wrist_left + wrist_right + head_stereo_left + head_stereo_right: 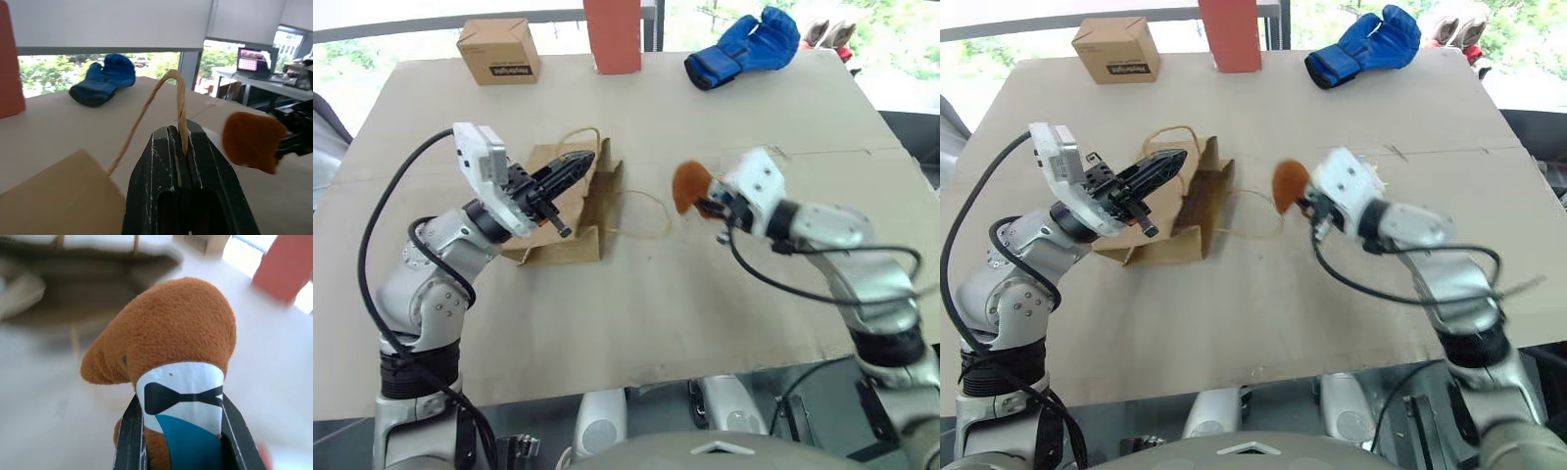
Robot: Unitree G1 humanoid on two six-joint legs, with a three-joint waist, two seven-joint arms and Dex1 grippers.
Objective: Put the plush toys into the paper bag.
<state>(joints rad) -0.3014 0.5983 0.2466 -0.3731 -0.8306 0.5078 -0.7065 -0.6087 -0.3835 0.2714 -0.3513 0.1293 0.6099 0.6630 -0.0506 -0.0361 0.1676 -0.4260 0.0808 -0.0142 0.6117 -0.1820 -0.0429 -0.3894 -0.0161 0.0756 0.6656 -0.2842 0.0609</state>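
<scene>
The brown paper bag (563, 211) lies on the table at centre left, its mouth facing right. My left gripper (582, 162) is shut on one twine handle (161, 88) and holds it up above the bag's mouth. To the right of the bag, a round brown bear plush toy (689, 188) with a black bow tie and blue and white clothing hangs above the table. My right gripper (710, 201) is shut on it, its fingers (131, 431) pressing on both sides of the bear (171, 333). The bag's other handle (646, 220) lies loose on the table between bag and bear.
At the table's far edge stand a small cardboard box (499, 51) with a printed label and a tall red block (613, 34). A blue padded glove (744, 49) lies at the far right. Brown cardboard sheet (656, 313) covers the tabletop.
</scene>
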